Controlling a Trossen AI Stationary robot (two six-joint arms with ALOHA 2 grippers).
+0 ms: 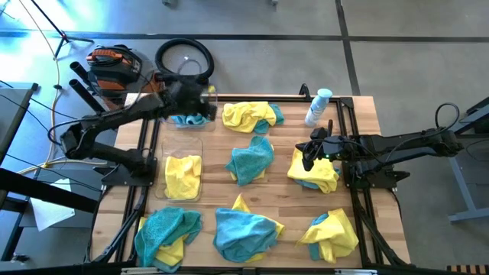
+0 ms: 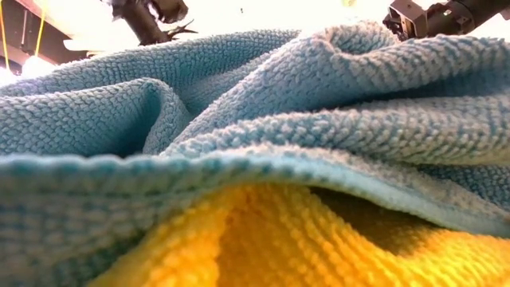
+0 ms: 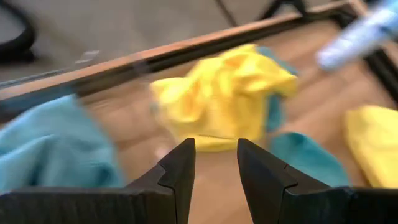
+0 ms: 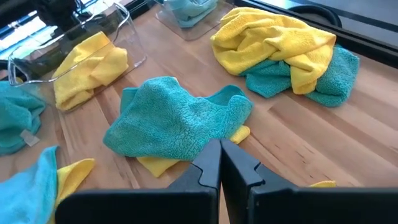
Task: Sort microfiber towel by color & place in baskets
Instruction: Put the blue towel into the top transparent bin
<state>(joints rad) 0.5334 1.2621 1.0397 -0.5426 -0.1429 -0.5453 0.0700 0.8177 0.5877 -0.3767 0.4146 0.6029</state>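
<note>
Where the far clear basket (image 1: 191, 107) sits at the table's back edge, a teal towel (image 1: 189, 118) lies inside it. Left gripper (image 1: 200, 95) hangs over that basket, fingers (image 3: 180, 171) partly apart with a narrow gap between them, nothing held.

Second clear basket (image 1: 183, 174) stands just on the near side of the far basket; one yellow towel (image 1: 183, 176) lies in it.

Loose towels, placed from the far basket:
- Yellow-and-teal heap (image 1: 250, 116) just beside it, toward the right arm's side, along the same back edge.
- Teal towel over a bit of yellow (image 1: 250, 160) toward table centre, beside the second basket.
- Yellow towel over teal (image 1: 313, 172) farther across, under the right gripper (image 1: 309, 158).
- Near edge, well apart from it: teal-and-yellow pile (image 1: 166, 235), teal pile with yellow showing (image 1: 244, 231), yellow-and-teal pile (image 1: 330, 235).

Right gripper hovers over the yellow-over-teal towel, fingers (image 4: 205, 171) pressed together, gripping nothing. Its wrist camera looks across the central teal towel (image 4: 177, 121) to both baskets.

White-and-blue bottle (image 1: 318, 107) stands near the back edge, beyond the yellow-and-teal heap from the far basket.

Low camera is almost wholly blocked by a teal towel (image 2: 263, 104) draped over a yellow one (image 2: 303, 239).
</note>
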